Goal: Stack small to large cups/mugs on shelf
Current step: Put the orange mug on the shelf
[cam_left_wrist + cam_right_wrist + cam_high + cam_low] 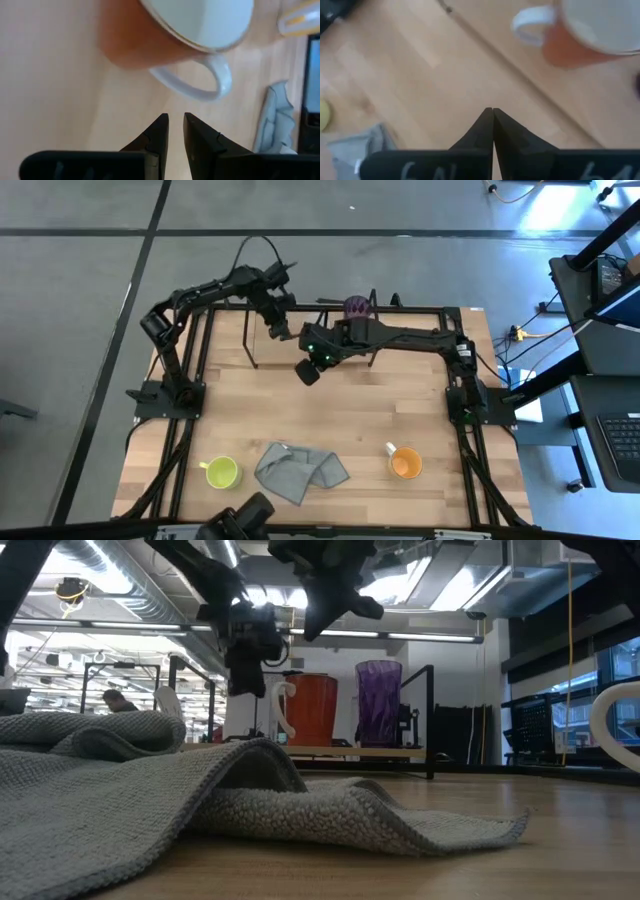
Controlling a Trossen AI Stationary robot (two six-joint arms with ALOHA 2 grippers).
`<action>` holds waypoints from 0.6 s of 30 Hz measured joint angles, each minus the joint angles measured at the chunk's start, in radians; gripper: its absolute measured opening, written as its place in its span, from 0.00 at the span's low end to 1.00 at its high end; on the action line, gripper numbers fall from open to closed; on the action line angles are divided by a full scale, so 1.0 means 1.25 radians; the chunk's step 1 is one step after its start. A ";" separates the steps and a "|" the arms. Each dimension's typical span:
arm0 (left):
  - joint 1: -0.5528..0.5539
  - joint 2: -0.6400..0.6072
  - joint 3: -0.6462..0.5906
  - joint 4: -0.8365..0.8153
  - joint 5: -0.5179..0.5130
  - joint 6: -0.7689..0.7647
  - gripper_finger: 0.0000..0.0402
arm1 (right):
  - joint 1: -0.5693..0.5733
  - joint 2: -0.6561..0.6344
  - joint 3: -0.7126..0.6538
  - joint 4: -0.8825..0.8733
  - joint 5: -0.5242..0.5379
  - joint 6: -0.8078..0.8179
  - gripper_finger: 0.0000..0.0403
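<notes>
Both my hands hover at top center over the shelf point(255, 340), empty: left hand point(277, 328) nearly clenched, right hand point(308, 370) clenched. 2 mugs wait along the bottom: green mug point(221, 472) lower left, orange mug point(404, 463) lower right, nearer my right arm.

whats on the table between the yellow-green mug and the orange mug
A crumpled grey cloth lies between the yellow-green mug and the orange mug, touching neither. The high view shows it.
</notes>
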 joint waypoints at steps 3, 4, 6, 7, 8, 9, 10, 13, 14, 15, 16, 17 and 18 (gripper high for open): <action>-0.025 0.000 -0.037 0.041 0.020 -0.015 0.13 | -0.010 -0.008 0.001 -0.003 0.025 -0.001 0.03; -0.034 0.000 -0.049 0.057 0.024 -0.027 0.13 | -0.013 -0.008 0.001 -0.010 0.028 -0.001 0.03; -0.053 0.000 -0.066 0.102 0.026 -0.050 0.13 | -0.020 -0.008 0.001 -0.015 0.028 -0.003 0.03; -0.062 0.000 -0.070 0.120 0.026 -0.061 0.13 | -0.022 -0.008 0.001 -0.015 0.028 -0.003 0.03; -0.070 0.000 -0.074 0.131 0.026 -0.067 0.13 | -0.025 -0.008 0.001 -0.016 0.028 -0.003 0.03; -0.078 0.000 -0.074 0.139 0.023 -0.070 0.13 | -0.026 -0.008 0.001 -0.016 0.028 -0.004 0.03; -0.085 0.000 -0.074 0.149 0.019 -0.076 0.13 | -0.027 -0.008 0.001 -0.016 0.028 -0.006 0.03; -0.102 0.000 -0.074 0.179 0.016 -0.098 0.13 | -0.029 -0.008 0.001 -0.017 0.028 -0.022 0.03; -0.107 0.000 -0.074 0.188 0.016 -0.107 0.13 | -0.030 -0.008 0.001 -0.017 0.027 -0.024 0.03; -0.111 0.000 -0.074 0.196 0.016 -0.112 0.13 | -0.031 -0.008 0.001 -0.018 0.027 -0.025 0.03; -0.114 0.000 -0.074 0.202 0.015 -0.119 0.13 | -0.031 -0.008 0.001 -0.018 0.027 -0.026 0.03; -0.117 0.000 -0.074 0.208 0.013 -0.124 0.13 | -0.032 -0.008 0.001 -0.018 0.027 -0.027 0.03; -0.119 0.000 -0.074 0.214 0.009 -0.126 0.13 | -0.033 -0.008 0.001 -0.018 0.026 -0.029 0.03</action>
